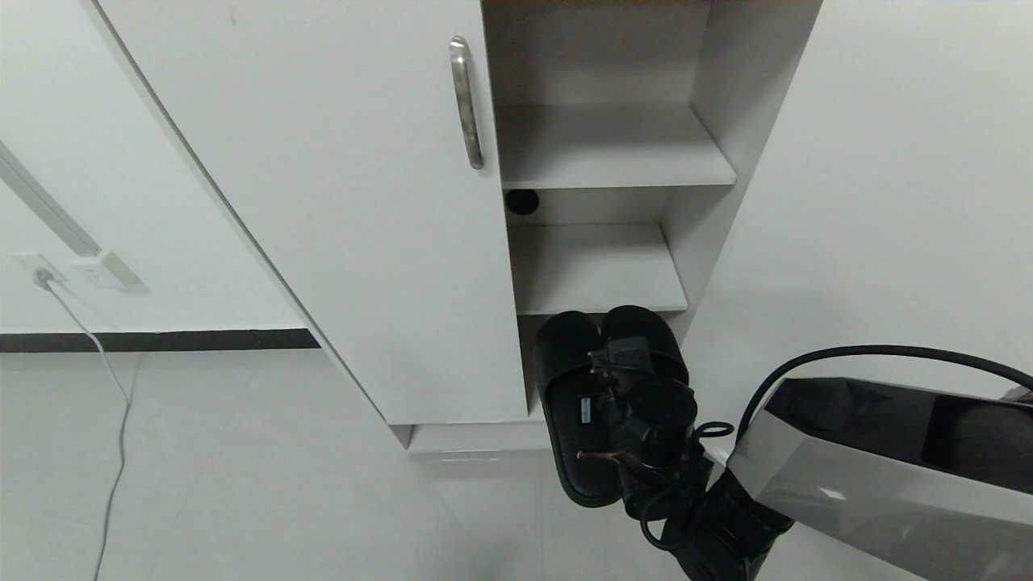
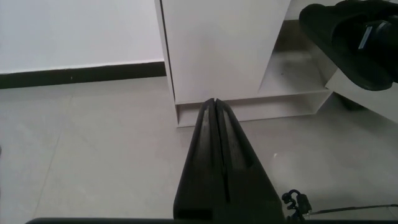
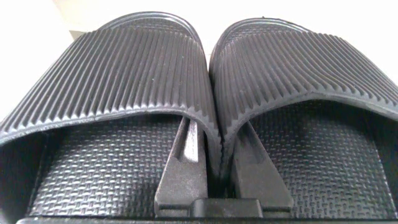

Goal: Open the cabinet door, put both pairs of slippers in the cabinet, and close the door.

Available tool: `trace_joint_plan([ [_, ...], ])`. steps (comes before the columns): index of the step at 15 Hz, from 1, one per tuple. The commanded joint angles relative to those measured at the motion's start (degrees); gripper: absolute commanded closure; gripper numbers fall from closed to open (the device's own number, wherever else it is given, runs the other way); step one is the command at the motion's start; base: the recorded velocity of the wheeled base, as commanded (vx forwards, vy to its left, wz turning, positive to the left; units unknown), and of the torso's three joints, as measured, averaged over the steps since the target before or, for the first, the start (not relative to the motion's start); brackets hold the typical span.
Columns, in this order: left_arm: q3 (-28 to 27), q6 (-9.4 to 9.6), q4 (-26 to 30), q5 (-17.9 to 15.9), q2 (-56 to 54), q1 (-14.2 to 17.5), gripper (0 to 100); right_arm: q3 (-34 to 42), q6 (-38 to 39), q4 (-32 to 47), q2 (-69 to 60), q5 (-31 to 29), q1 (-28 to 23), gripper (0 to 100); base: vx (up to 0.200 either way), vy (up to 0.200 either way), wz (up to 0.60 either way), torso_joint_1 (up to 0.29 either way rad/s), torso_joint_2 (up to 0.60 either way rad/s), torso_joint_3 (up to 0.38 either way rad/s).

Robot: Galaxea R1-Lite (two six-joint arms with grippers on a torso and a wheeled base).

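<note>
At cabinet (image 1: 601,149) mouth: slippers (image 1: 575,379) in right tool (image 3: 219,163), door (image 1: 339,202) beside.

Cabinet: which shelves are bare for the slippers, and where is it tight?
Bare: the upper shelf and middle shelf, between the closed left door and the cabinet's right wall. Crowded at the bottom opening: the black slippers, pinched in the right gripper, hang at its mouth. The floor left of them is bare.
</note>
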State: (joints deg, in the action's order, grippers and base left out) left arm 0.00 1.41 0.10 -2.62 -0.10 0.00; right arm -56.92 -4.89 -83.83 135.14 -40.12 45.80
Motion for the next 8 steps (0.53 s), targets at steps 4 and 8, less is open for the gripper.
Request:
trace_joint_plan([
  [4,0.00,-0.01,-0.01,-0.02,0.10,0.00,100,-0.12,-0.12,-0.01,0.29,-0.05,-0.36,100,0.000,0.000,0.00,0.000,0.00,0.000],
  [8,0.00,-0.01,-0.01,-0.02,0.10,0.00,100,-0.12,-0.12,0.07,0.29,-0.05,-0.54,100,0.200,0.000,0.00,0.000,0.00,0.005],
])
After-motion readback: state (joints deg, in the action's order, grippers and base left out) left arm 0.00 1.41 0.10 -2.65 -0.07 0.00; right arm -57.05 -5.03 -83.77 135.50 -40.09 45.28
